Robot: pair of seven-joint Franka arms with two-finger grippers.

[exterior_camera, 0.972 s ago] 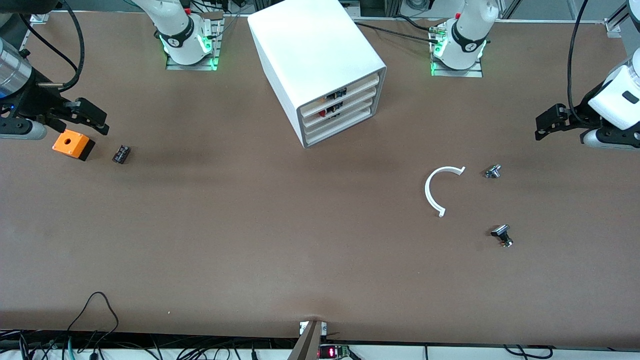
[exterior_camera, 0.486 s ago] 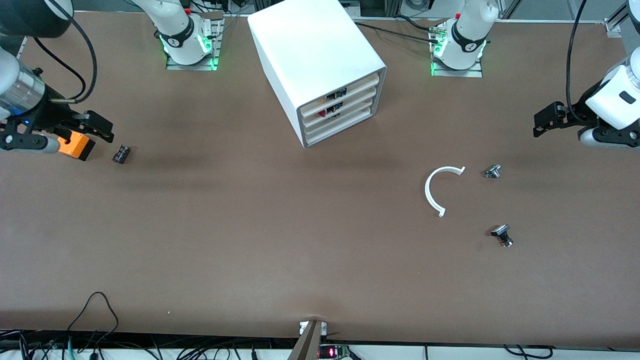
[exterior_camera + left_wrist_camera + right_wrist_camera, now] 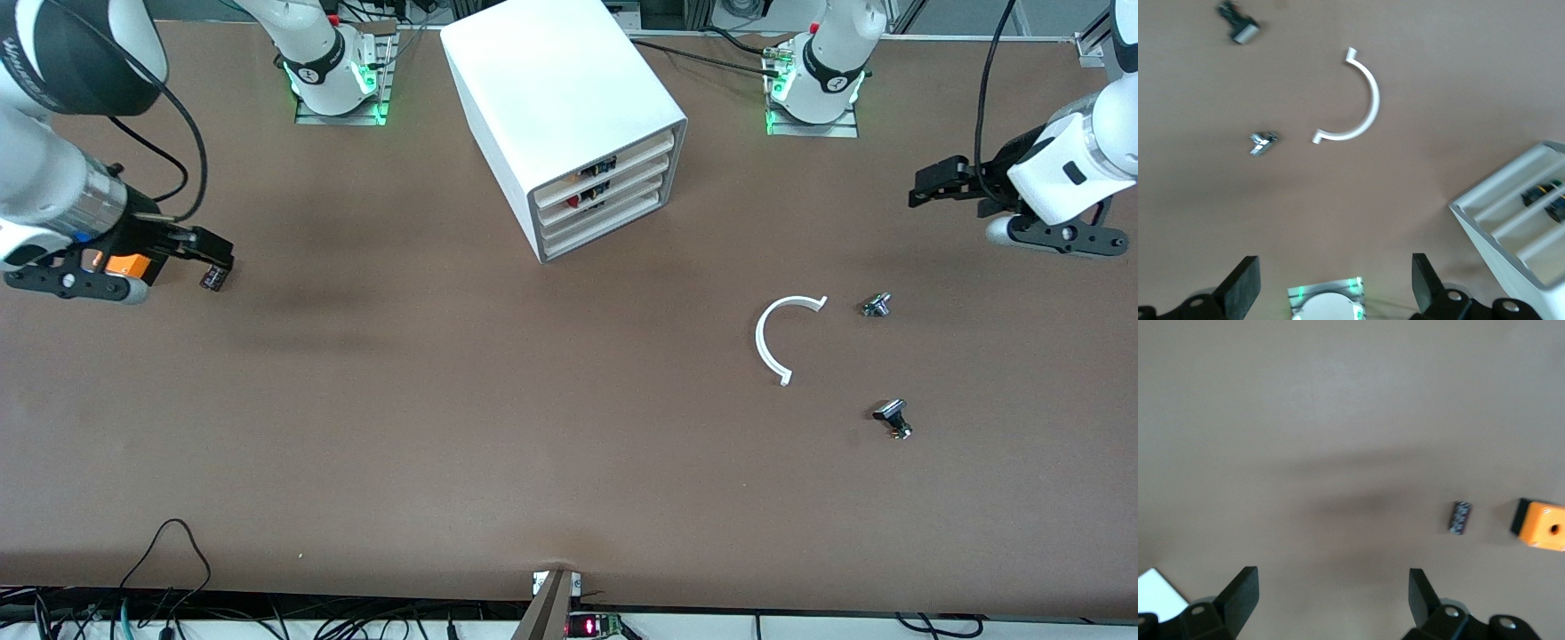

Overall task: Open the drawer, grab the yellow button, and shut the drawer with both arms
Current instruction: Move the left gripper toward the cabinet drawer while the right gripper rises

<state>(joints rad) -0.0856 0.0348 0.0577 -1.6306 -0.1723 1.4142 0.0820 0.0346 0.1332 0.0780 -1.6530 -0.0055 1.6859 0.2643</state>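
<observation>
With the drawer (image 3: pixel 613 162) shut in the cabinet (image 3: pixel 569 98) at upper centre and the button unseen, the wide-open left pincer (image 3: pixel 929 182) at far right and the wide-open right pincer (image 3: pixel 213 253) at far left should meet its front squarely.

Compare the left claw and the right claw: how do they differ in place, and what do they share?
The left claw hangs over bare table at the left arm's end; the right claw hangs over the small black part, beside the orange box, at the right arm's end. Both are open, hold nothing, and are away from the cabinet.
</observation>
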